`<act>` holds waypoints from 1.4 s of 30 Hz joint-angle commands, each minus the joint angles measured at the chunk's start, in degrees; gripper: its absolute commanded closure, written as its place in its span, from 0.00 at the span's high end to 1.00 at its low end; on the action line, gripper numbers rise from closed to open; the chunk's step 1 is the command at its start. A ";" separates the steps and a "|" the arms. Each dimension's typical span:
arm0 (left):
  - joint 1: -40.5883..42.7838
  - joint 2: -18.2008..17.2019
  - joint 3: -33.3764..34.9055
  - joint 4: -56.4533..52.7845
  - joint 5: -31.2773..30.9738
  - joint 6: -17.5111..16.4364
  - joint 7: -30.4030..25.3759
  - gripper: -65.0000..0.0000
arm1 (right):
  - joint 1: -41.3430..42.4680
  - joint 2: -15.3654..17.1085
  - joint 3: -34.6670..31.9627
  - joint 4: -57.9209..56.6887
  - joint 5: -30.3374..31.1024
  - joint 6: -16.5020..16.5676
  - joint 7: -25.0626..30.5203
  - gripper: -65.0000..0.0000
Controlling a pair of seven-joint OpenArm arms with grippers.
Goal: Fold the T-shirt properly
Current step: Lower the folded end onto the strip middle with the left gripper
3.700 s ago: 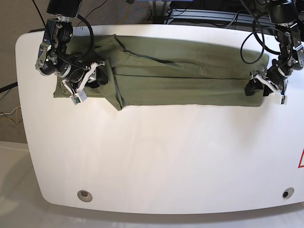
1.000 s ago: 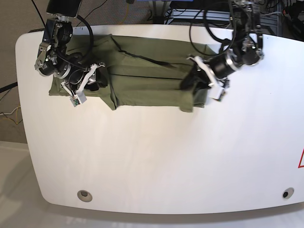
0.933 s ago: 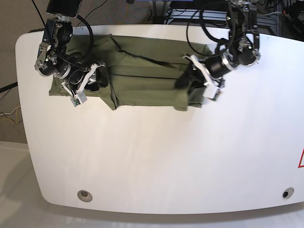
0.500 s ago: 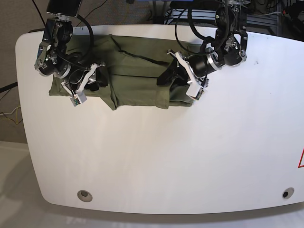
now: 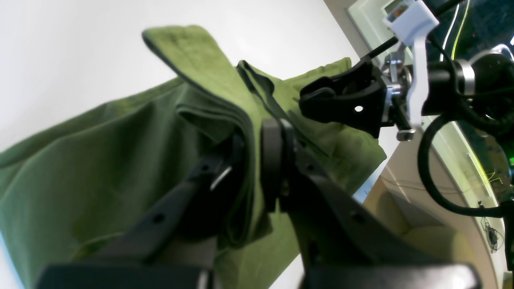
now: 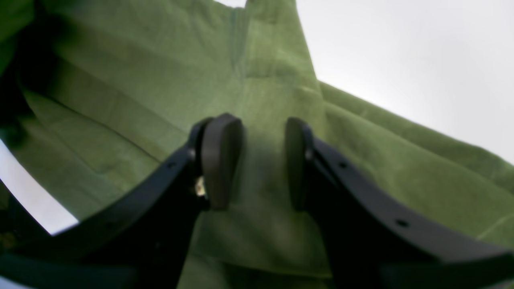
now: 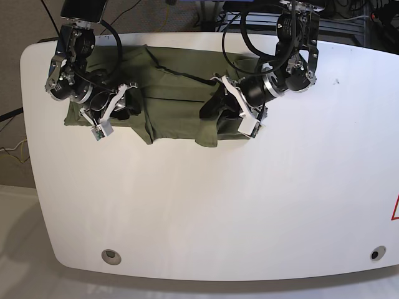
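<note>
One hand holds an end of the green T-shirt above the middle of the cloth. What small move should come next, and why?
Probably carry it a little further toward the right hand, then lower it. The left hand is shut on a gathered fold of the T-shirt and that end only reaches the middle, lifted, not yet lying flat. The right hand is open on the far end.

White table [image 7: 206,205] lying under fingers, round hole [image 7: 111,256] sitting far below them, red mark [image 7: 394,210] showing at right edge.
</note>
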 commanded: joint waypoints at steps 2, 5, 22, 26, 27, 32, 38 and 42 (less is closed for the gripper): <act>-0.15 1.50 -0.19 0.87 -1.47 -0.93 -0.74 0.00 | 0.52 0.47 0.18 1.02 1.16 0.34 0.88 0.34; -0.22 1.96 -0.04 0.86 -1.53 -1.04 -0.68 0.00 | 0.53 0.46 0.21 1.00 1.17 0.34 0.90 0.34; -1.91 2.69 0.92 0.60 -1.09 -1.96 -1.08 0.00 | 0.60 0.35 -0.04 1.10 1.26 0.34 0.74 0.34; -2.54 2.22 1.39 -0.05 -1.07 -2.00 -1.22 0.00 | 0.62 0.35 -0.02 1.16 1.28 0.34 0.65 0.34; -2.71 2.05 1.55 -0.24 -1.07 -1.99 -1.23 0.00 | 0.64 0.34 0.00 1.16 1.29 0.34 0.64 0.34; -3.51 0.79 4.16 -1.04 1.23 -1.13 -0.94 0.03 | 0.94 0.47 0.11 1.31 0.90 0.34 0.85 0.34; -3.76 0.43 6.35 -1.31 3.42 -0.66 -0.62 0.20 | 0.99 0.44 0.08 1.26 0.83 0.34 1.04 0.34; -3.40 0.93 7.92 -1.20 6.77 -0.24 -0.79 0.34 | 0.95 0.45 -0.05 1.22 0.78 0.34 1.01 0.34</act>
